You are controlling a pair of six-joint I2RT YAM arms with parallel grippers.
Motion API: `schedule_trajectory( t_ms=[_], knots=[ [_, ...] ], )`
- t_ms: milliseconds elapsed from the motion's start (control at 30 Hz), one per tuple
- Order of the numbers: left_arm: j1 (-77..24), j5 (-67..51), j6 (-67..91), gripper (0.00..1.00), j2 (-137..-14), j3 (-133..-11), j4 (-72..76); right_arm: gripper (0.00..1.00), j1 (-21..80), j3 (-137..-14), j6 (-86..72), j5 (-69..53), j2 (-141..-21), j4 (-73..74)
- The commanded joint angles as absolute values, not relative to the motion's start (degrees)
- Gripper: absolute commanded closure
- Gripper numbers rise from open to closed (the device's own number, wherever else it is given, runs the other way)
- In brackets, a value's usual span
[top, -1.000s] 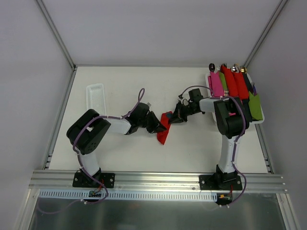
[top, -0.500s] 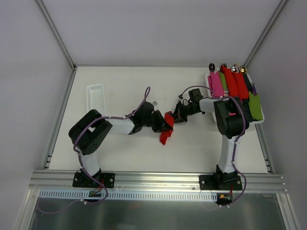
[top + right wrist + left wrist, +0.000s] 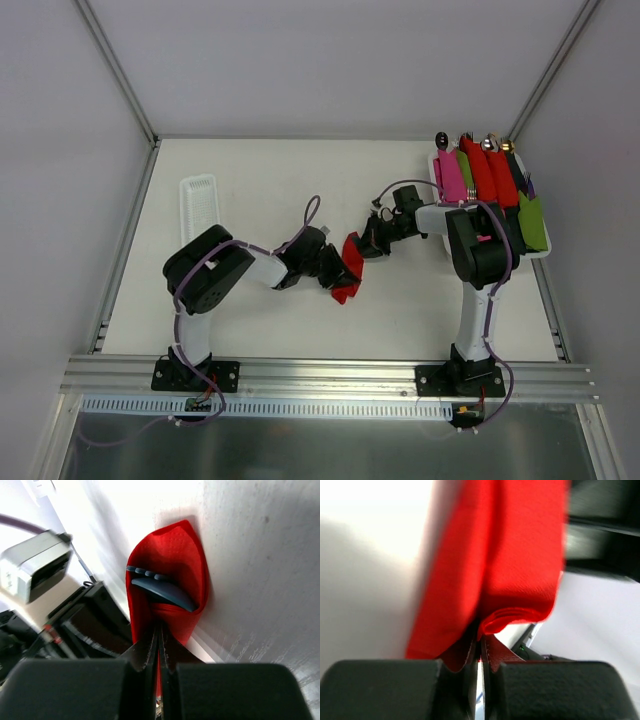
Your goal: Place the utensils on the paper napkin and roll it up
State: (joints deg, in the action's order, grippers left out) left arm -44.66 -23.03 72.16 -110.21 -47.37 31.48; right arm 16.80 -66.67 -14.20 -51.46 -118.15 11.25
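No writing, label, brand, number or sign can be read in any view. The paper napkin [image 3: 520, 555] is plain red, and the pale grey box [image 3: 37, 565] to its left is too blurred to show markings.

utensils [image 3: 165, 594] mostly hidden inside paper napkin [image 3: 175, 550], left wrist view blurred

White slotted tray [image 3: 198, 203] at left; pink, red, green bundles [image 3: 484, 172], perhaps rolled napkins, far right
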Motion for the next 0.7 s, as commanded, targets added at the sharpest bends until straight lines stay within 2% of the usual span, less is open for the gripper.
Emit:
schedule_trajectory(
  t_ms=[0, 200, 300, 467, 667],
  knots=[
    [-45.9, -23.6, 73.9, 0.96, -112.8, -45.3, 34.1, 1.00, 17.5, -66.3, -12.4, -44.5, -118.7, 12.7],
    [-45.8, -22.8, 77.4, 0.74, -115.8, -40.5, 39.8, 1.00, 17.4, -68.2, -9.9, -44.1, -117.1, 14.8],
    [-45.7, -23.1, 78.7, 0.70, -117.3, -39.1, 41.9, 0.98, 17.1, -70.1, -7.3, -43.9, -116.3, 17.8],
    [-45.7, -23.2, 80.4, 0.62, -119.1, -37.0, 45.9, 0.90, 13.8, -78.0, -2.3, -44.0, -114.8, 24.4],
    [-45.6, -23.6, 81.3, 0.59, -120.7, -36.0, 49.2, 0.86, 9.5, -87.5, -0.4, -45.6, -113.3, 30.5]
  ],
)
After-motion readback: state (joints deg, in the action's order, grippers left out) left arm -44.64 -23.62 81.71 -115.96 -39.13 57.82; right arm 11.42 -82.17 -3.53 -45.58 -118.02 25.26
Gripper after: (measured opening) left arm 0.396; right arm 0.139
